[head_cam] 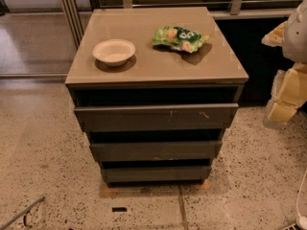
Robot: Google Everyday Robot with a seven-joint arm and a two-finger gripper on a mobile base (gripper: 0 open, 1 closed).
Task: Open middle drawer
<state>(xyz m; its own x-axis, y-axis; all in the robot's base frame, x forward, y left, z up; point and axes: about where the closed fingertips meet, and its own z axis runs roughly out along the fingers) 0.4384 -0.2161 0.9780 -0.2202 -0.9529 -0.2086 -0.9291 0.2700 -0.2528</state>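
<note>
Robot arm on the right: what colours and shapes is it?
The arm at the right edge is smooth, rounded and pale grey-white. Just below it, beside the cabinet, the gripper looks blocky and creamy yellow. No writing shows on either.

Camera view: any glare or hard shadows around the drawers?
Camera view: no strong glare; bowl and snack bag cast soft shadows toward the camera; the gap above the middle drawer is dark; the hand sits lit at the right edge.
</note>
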